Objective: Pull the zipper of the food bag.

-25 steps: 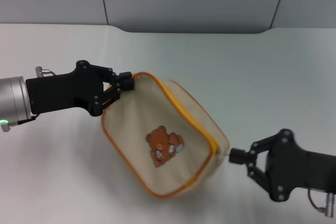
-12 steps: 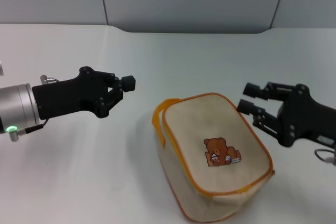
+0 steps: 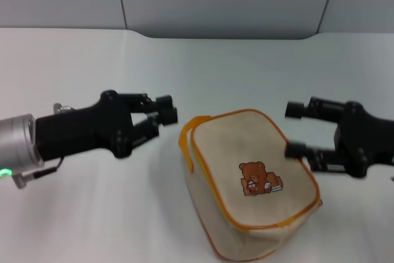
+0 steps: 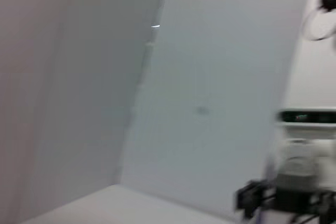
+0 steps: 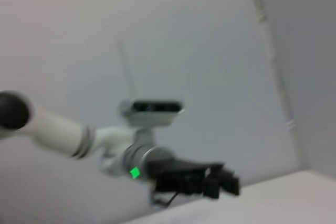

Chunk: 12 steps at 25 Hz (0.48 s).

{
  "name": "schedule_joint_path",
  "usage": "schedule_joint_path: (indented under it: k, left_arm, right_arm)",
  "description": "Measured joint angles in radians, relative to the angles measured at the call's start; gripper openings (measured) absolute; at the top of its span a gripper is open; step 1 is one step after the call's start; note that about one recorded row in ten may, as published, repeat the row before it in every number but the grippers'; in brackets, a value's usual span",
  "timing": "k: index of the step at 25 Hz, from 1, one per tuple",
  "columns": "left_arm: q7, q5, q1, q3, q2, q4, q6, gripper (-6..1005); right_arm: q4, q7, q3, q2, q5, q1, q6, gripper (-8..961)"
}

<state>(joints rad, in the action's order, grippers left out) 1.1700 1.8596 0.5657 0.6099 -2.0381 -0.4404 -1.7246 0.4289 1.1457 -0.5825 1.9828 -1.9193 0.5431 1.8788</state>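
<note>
The food bag (image 3: 252, 192) rests on the white table (image 3: 92, 214) in the lower centre-right of the head view, bear print (image 3: 258, 178) facing up, orange piping tracing its top face and the orange loop handle (image 3: 186, 146) hanging at its left end. The zipper pull tab cannot be made out in any view. The left gripper (image 3: 161, 117) sits at centre-left of the frame, just beside the handle end of the bag and apart from it; its fingers stand nearly closed with a small gap — nothing is pinched between them. The right gripper (image 3: 295, 130) sits at the right edge of the frame, fingers spread wide: the upper finger (image 3: 297, 109) lies above the bag's right corner, and the lower fingertip lies at the bag's right edge — contact cannot be confirmed. The left wrist view shows only a grey wall and, at lower right, the right gripper (image 4: 247, 199) farther off. The right wrist view shows the left gripper (image 5: 223, 184) at lower centre.
</note>
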Motion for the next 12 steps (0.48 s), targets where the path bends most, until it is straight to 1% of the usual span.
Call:
schedule_joint_path:
  k: [1,2,4,5,6,8,12]
  left_arm:
    - [0.002,0.002,-0.002,0.003,-0.001,0.0,-0.025,131]
    - [0.008,0.01,-0.009,0.028,-0.006,0.0,-0.081,139]
    - [0.01,0.012,-0.013,0.06,-0.008,0.0,-0.095,156]
    - [0.01,0.012,-0.013,0.06,-0.008,0.0,-0.095,192]
    - [0.01,0.013,-0.017,0.105,-0.008,0.0,-0.095,229]
    - [0.01,0.013,-0.021,0.13,-0.006,0.0,-0.095,302]
    - [0.01,0.014,-0.027,0.14,0.0,0.0,-0.1,444]
  right_arm:
    - [0.004,0.005,-0.018,-0.005,-0.014,0.005,0.015,587]
    - [0.011,0.008,-0.034,-0.007,-0.027,0.007,0.027,702]
    - [0.032,0.012,-0.066,-0.005,-0.056,0.009,0.039,732]
    - [0.04,0.014,-0.075,-0.002,-0.065,0.009,0.039,746]
    - [0.047,0.013,-0.081,0.002,-0.072,0.007,0.035,761]
    - [0.054,0.012,-0.083,0.008,-0.076,0.004,0.028,791]
    - [0.056,0.008,-0.083,0.011,-0.077,0.001,0.02,791]
